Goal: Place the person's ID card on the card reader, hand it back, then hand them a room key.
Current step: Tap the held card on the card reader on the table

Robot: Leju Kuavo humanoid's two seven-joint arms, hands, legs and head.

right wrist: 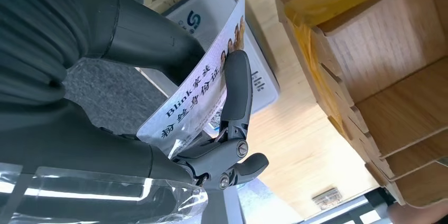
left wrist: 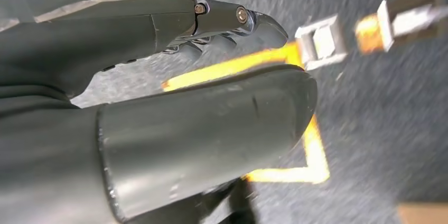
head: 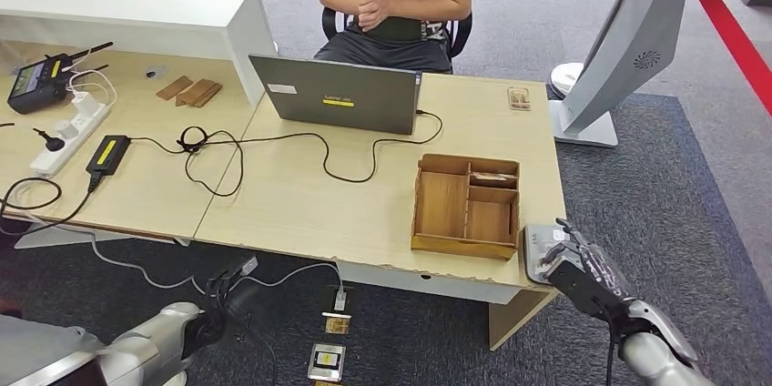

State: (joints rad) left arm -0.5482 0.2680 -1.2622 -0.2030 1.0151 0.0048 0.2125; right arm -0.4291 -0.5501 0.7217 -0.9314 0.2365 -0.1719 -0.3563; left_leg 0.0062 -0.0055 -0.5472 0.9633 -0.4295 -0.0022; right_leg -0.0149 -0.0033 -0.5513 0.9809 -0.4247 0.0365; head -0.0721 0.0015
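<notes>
The right hand pinches the ID card between thumb and finger, just over the reader beside the wooden tray. The card looks thin, light, stiff and slick; edge pinches suit it. The left hand hangs empty, fingers apart.

The light wooden desk carries an open laptop with a black cable trailing leftward, a compartmented wooden tray, a grey card reader at its near right corner, a white power strip and small wooden blocks.
</notes>
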